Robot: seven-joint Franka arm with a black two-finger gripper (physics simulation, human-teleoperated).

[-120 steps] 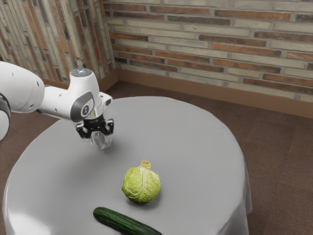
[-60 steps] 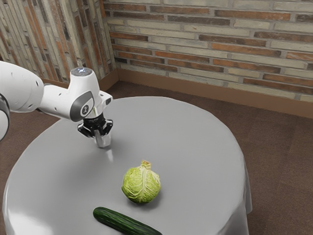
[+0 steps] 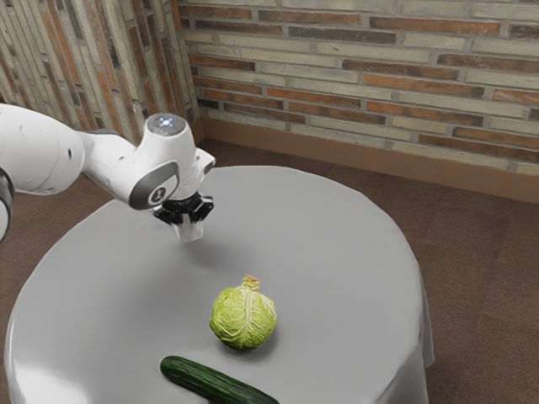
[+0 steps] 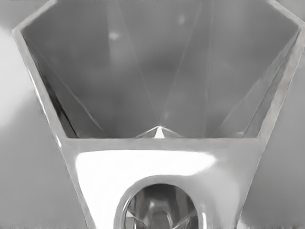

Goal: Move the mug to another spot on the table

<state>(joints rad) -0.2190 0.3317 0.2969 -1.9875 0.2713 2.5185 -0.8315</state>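
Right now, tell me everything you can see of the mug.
The mug is small, pale silvery grey and glossy, like metal or glazed ceramic. In the wrist view its walls are faceted, the mouth a hexagon, the inside empty, with a loop handle on one side. It hangs upright from the gripper, which is shut on its rim, seemingly just off the table.

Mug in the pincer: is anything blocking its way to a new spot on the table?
Nothing visible does. The pincer holds the mug over bare table; the cabbage and cucumber lie well apart from it.
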